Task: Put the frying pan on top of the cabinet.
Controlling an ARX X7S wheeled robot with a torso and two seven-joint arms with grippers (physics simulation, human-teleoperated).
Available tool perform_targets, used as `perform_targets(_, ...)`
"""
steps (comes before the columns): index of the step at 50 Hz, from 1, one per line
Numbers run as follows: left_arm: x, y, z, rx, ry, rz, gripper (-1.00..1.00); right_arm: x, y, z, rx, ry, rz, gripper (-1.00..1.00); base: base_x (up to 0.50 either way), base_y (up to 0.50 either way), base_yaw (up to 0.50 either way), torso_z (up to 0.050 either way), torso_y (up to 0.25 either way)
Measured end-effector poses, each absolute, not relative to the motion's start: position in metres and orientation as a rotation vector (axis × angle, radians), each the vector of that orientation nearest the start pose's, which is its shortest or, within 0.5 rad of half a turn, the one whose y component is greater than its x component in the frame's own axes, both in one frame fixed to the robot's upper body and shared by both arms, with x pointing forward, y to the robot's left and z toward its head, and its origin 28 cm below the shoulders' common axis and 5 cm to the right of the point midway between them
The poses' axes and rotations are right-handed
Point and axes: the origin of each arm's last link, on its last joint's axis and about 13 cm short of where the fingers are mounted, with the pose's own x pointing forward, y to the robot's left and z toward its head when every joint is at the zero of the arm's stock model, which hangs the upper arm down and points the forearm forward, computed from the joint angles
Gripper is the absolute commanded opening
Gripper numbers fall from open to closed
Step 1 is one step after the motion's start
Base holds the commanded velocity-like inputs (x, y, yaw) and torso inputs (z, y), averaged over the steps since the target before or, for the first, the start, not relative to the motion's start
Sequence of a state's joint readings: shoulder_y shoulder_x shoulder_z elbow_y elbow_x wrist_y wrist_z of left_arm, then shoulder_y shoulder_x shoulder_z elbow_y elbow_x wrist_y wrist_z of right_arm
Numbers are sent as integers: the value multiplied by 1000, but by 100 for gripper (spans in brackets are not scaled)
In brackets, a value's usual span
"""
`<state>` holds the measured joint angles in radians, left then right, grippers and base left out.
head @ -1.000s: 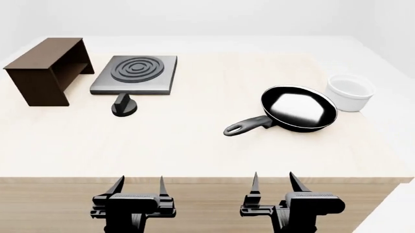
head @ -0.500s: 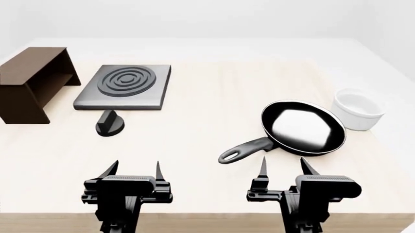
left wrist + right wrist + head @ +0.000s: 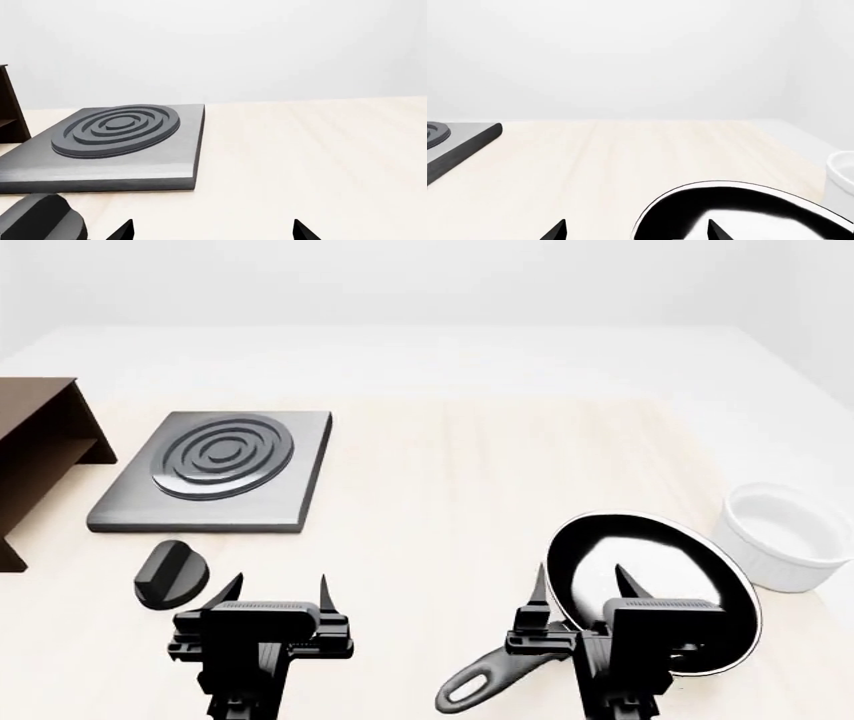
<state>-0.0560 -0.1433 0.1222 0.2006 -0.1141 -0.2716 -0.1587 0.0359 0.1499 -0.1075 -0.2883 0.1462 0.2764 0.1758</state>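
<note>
- Now: left claw (image 3: pixel 274 592) wide apart, holding nothing, just beside small black knob (image 3: pixel 172 574).
- Right claw (image 3: pixel 583 585) also wide, empty, over near rim of frying pan (image 3: pixel 667 570), handle toward robot.
- Pan flat on tabletop (image 3: pixel 441 480), near white bowl (image 3: pixel 787 538).
- Cabinet (image 3: pixel 40 445) well apart, far left, beside stove plate (image 3: pixel 214 483).

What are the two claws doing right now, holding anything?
Left gripper: open, holding nothing.
Right gripper: open, holding nothing, above the frying pan.
</note>
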Motion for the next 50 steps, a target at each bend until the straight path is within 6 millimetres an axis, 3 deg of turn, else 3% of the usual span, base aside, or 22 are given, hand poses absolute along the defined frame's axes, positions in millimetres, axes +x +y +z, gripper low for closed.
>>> perform_targets(14,221,211,44,41,40,21,100,216,-102,62,-11,-30,-24,100,500,-56,0,0,1)
perform_targets(27,218,209,50,55,70,-36,100,215,-106,68,-17,-60,-64,100,0,0,0,0,0)
perform_targets(38,220,203,75,71,73,-214,100,212,-129,82,-59,-102,-285,100,0,0,0,0,0)
perform_targets(50,224,190,117,12,217,-624,100,207,-144,93,-84,-132,-409,100,0,0,0,0,0)
